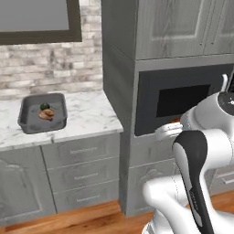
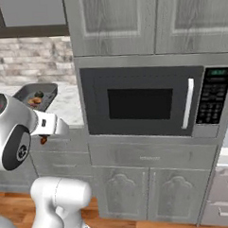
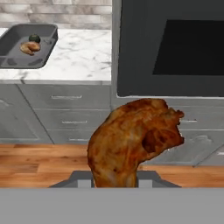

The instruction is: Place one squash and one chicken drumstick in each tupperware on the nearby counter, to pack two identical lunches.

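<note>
Gripper (image 3: 114,180) clenched on one reddish-brown chicken drumstick (image 3: 133,138), held in air before cabinet drawers, above wood floor. Beyond, one dark grey tupperware (image 1: 28,123) on marble counter (image 1: 87,114), left of microwave (image 2: 143,101); inside it one golden drumstick (image 1: 46,114) and one round dark green squash (image 1: 44,106), touching. Right base view alone shows microwave keypad and handle in full.

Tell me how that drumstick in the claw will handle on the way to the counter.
The drumstick looks stiff, so it probably won't sag. Its glossy skin may be slippery. Its bulky end stands above the claw, so it might tilt.
</note>
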